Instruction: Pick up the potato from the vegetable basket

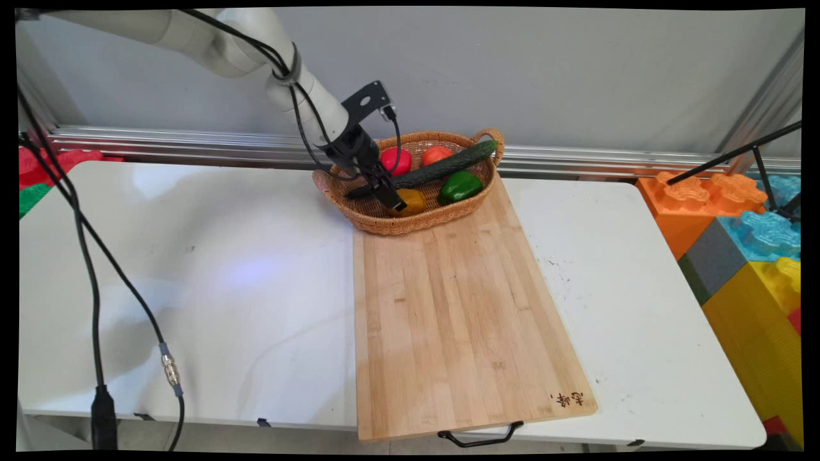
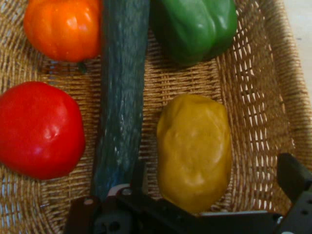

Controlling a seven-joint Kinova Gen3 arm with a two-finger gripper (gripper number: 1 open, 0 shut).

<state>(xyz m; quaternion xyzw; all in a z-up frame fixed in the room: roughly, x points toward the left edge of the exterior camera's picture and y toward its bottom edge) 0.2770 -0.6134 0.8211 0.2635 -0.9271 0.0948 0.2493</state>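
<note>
Main view: my black two-finger hand [image 1: 395,203] reaches down into the oval woven wicker basket [image 1: 384,224] at the far end of the long pale bamboo cutting board [image 1: 461,307], which lies on the white counter [image 1: 192,282]. The hand's tip sits right at the yellow-brown lumpy potato-like vegetable [image 1: 413,201], near the basket's front wall. The long dark green cucumber [image 1: 448,163] lies on a slant, its far end propped on the basket's rim by the handle, likely because it is too long to lie flat inside. The round red tomato-like fruit [image 1: 397,160] is mostly in view beside the wrist; the orange-red round fruit [image 1: 435,153] is part covered by the cucumber. The green bell pepper [image 1: 459,186] sits clear. I can't read the fingers here; the arm blocks them.

Hand view: the hand [image 2: 209,185] is spread wide, one finger [image 2: 139,178] between cucumber [image 2: 122,97] and yellow vegetable [image 2: 195,151], the other [image 2: 295,175] well to the far side, so they straddle the yellow vegetable without pressing it as far as I can see. Red fruit [image 2: 39,129], orange fruit [image 2: 63,27] and pepper [image 2: 195,27] are cut off at the edges. The cucumber's near end disappears behind the linkage.
</note>
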